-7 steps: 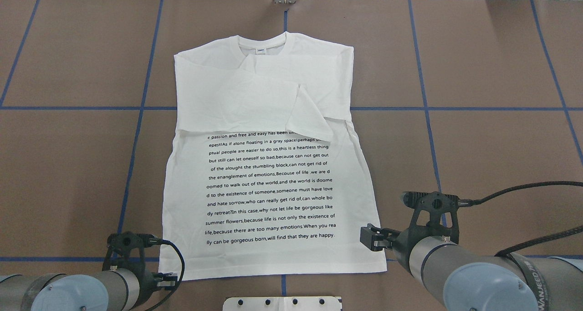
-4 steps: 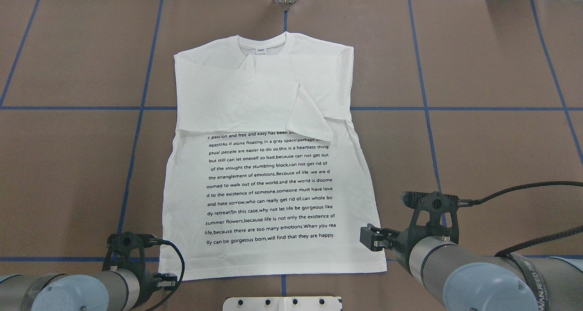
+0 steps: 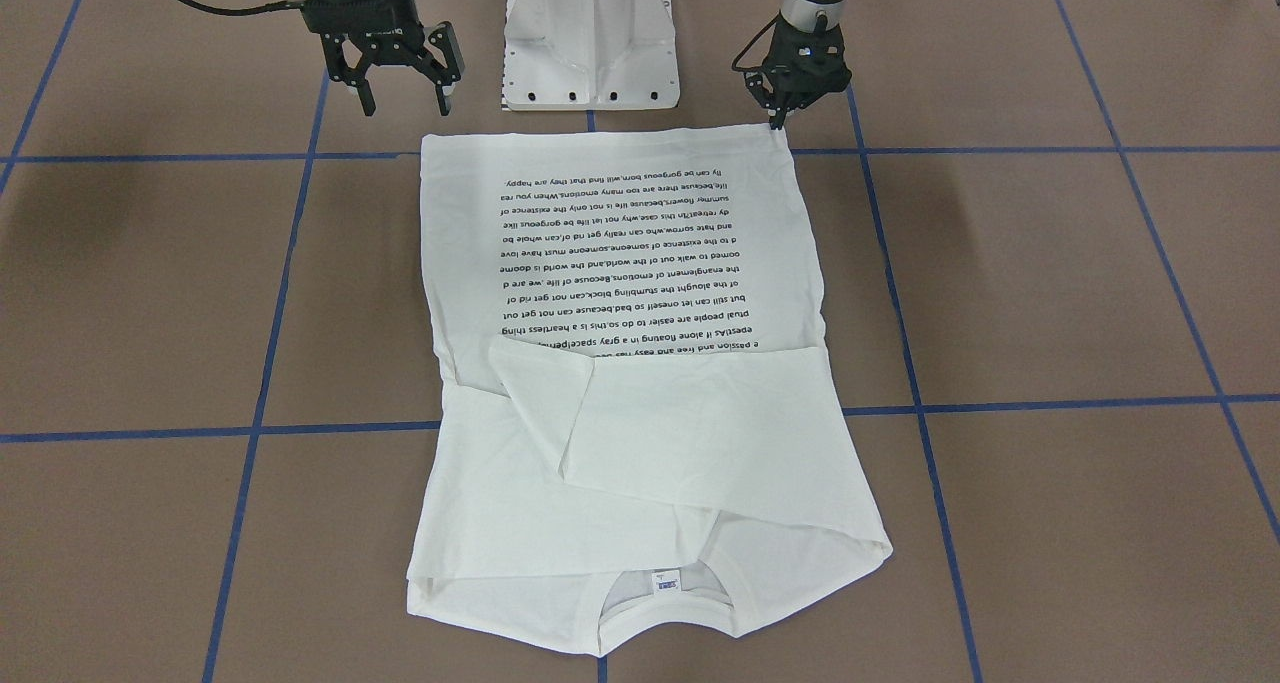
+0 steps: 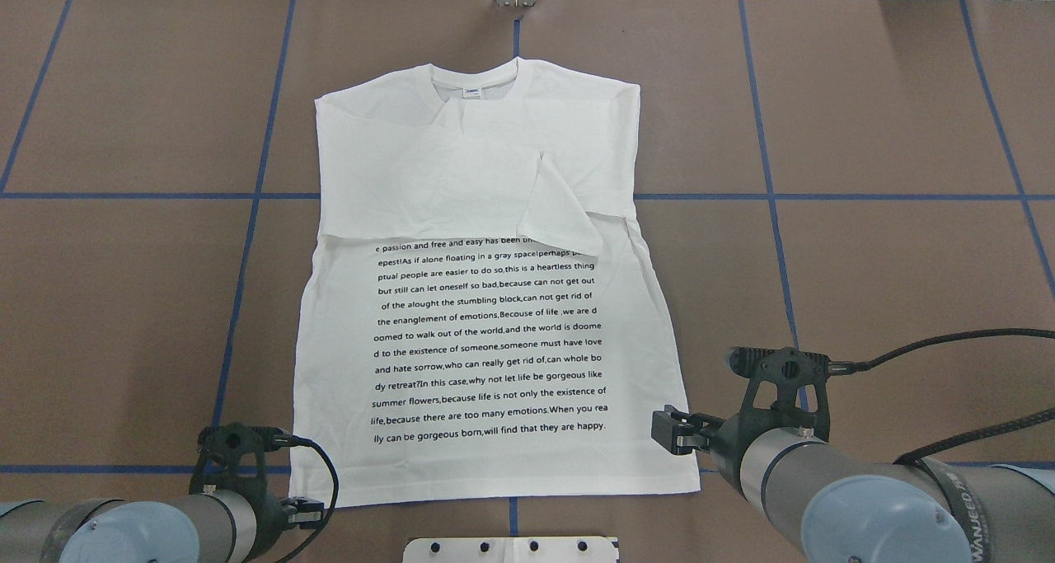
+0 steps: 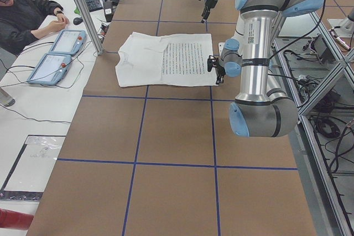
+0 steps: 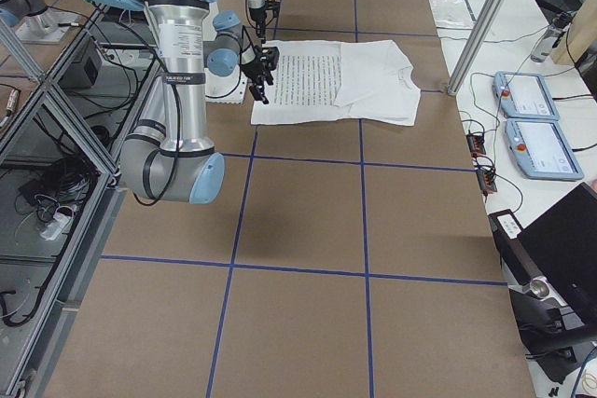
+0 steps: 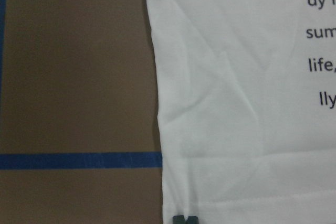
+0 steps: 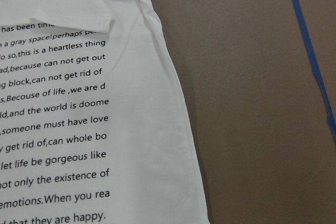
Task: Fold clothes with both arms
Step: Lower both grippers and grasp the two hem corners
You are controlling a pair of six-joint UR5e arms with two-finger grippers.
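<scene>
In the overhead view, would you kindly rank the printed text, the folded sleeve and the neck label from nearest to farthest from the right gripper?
From the right gripper:
1. Printed text, just to its left, low on the shirt.
2. Folded sleeve, farther up, mid-shirt.
3. Neck label, at the far collar.

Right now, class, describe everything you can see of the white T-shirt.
The white cotton-looking T-shirt lies flat on the brown table, hem toward the robot, neckline with its small label away. Both sleeves are folded across the chest, covering the top of the black text lines. The left gripper sits shut at one hem corner.
</scene>
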